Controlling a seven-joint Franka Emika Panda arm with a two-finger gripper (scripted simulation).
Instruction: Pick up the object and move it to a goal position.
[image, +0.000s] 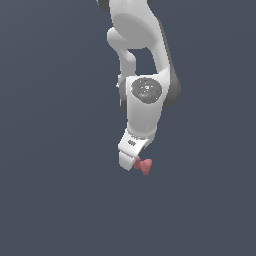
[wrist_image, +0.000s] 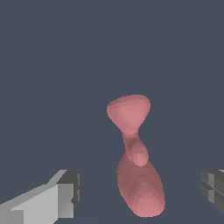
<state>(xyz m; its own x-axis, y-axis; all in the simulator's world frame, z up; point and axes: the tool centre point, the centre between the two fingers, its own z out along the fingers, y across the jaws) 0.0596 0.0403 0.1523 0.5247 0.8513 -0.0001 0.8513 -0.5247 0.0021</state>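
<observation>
while the gripper (wrist_image: 139, 192) hangs over the object (wrist_image: 134, 157), its fingers (wrist_image: 61, 197) are seen spread wide, with the pinkish-red two-lobed piece between them and untouched. in the exterior view the object (image: 143, 165) lies just beside the hand's lower tip. judged: the fingers are best lowered astride the narrow waist and squared to it before closing. a plain dark grey surface (image: 50, 200) is noted; no goal marker is visible.

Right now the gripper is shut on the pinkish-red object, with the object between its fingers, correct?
Not shut. The wrist view shows the gripper open, its fingers well apart on either side of the pinkish-red object, touching neither lobe.
</observation>
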